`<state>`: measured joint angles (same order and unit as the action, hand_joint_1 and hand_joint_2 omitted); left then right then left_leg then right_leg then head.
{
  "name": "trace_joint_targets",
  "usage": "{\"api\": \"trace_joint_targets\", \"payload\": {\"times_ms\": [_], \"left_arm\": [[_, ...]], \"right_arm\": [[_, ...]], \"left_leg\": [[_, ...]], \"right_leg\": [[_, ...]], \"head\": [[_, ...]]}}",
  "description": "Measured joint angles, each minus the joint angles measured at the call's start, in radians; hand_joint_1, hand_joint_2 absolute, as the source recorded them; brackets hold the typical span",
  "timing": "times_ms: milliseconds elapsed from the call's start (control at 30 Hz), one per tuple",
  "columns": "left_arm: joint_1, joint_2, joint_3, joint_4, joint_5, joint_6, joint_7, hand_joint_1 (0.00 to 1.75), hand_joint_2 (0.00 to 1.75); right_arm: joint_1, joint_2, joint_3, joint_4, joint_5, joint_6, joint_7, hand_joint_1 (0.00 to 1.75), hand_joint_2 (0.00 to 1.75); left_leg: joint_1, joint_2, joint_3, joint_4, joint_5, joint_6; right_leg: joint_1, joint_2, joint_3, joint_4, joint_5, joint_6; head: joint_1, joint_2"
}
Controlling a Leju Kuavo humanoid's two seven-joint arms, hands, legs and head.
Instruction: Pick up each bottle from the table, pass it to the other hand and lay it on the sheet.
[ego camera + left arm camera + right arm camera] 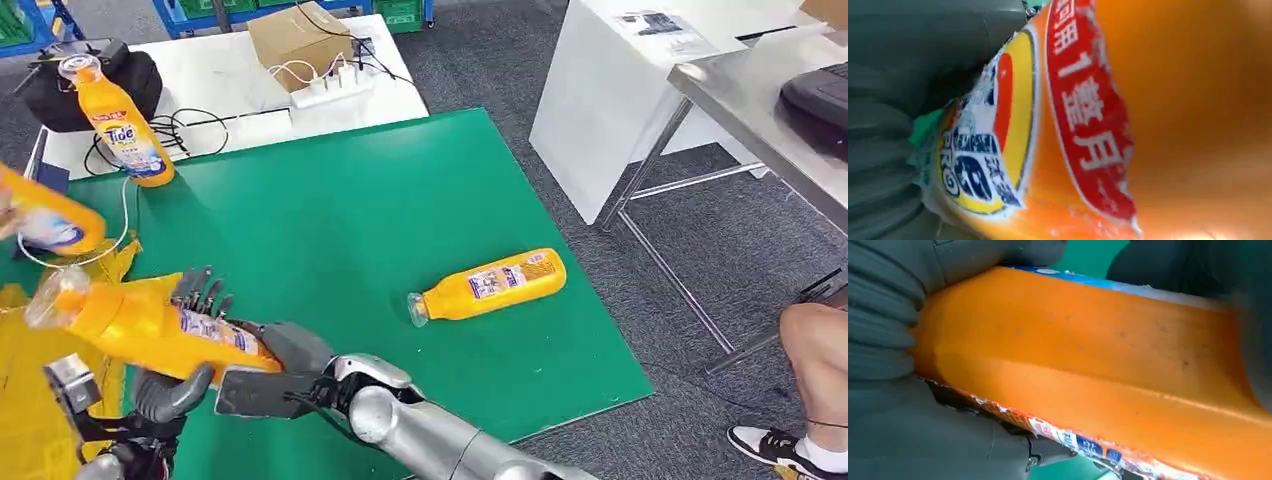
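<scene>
An orange detergent bottle [130,320] hangs tilted above the near left of the green sheet [380,220], its clear cap toward the left. My left hand [175,385] is open around its middle, thumb underneath and dark fingers [205,292] behind. My right hand [290,348] holds the base end. Up close, the bottle's label [998,150] lies against my left hand [893,100]. The orange body [1088,370] sits in my right hand [888,315]. A second bottle [490,285] lies on the green sheet. A third bottle [120,120] stands upright at the far left.
Another orange bottle [45,220] is held up at the left edge above a crumpled yellow sheet [25,400]. A cardboard box [295,40], power strip [335,85], cables and black bag [90,80] sit at the back. A white table [640,90], metal table [760,100] and person's leg [820,360] stand right.
</scene>
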<state>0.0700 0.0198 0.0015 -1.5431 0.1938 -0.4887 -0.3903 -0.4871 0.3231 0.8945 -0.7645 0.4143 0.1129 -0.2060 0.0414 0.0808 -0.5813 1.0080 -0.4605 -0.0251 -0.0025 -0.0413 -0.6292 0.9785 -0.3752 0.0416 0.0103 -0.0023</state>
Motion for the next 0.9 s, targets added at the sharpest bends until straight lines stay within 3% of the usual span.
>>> {"api": "trace_joint_targets", "payload": {"times_ms": [33,67,733,767,800,900], "left_arm": [[0.0,0.002,0.0,0.001,0.0,0.001,0.0,0.0,1.75],[0.0,0.003,0.0,0.003,-0.002,0.002,0.0,1.75,1.75],[-0.017,0.01,0.002,0.019,-0.12,0.075,-0.058,1.75,1.75],[-0.021,0.01,0.0,0.019,-0.134,0.084,-0.064,1.75,1.75],[-0.025,0.01,0.0,0.018,-0.152,0.099,-0.071,1.75,1.75],[-0.037,0.008,-0.004,0.015,-0.257,0.17,-0.106,1.75,1.75]], "right_arm": [[-0.006,0.0,0.007,0.003,-0.002,0.0,0.002,1.75,1.75],[-0.011,0.0,0.013,0.006,-0.005,0.0,0.005,1.75,1.75],[-0.037,-0.004,0.061,0.032,-0.07,-0.041,0.019,1.75,1.75],[-0.037,-0.006,0.061,0.033,-0.075,-0.045,0.018,1.34,1.75],[-0.037,-0.009,0.06,0.034,-0.078,-0.05,0.017,0.0,1.75],[-0.036,-0.018,0.054,0.035,-0.081,-0.083,0.012,0.0,1.75]], "left_leg": [[0.0,0.0,0.0,0.0,0.0,0.0],[0.0,0.0,0.0,0.0,0.0,0.0],[0.0,0.0,0.0,0.0,0.0,0.0],[0.0,0.0,0.0,0.0,0.0,0.0],[0.0,0.0,0.0,0.0,0.0,0.0],[0.0,0.0,0.0,0.0,0.0,0.0]], "right_leg": [[0.0,0.0,0.0,0.0,0.0,0.0],[0.0,0.0,0.0,0.0,0.0,0.0],[0.0,0.0,0.0,0.0,0.0,0.0],[0.0,0.0,0.0,0.0,0.0,0.0],[0.0,0.0,0.0,0.0,0.0,0.0],[0.0,0.0,0.0,0.0,0.0,0.0]], "head": [[0.0,0.0],[0.0,0.0],[0.0,0.0],[0.0,0.0],[0.0,0.0],[0.0,0.0]]}}
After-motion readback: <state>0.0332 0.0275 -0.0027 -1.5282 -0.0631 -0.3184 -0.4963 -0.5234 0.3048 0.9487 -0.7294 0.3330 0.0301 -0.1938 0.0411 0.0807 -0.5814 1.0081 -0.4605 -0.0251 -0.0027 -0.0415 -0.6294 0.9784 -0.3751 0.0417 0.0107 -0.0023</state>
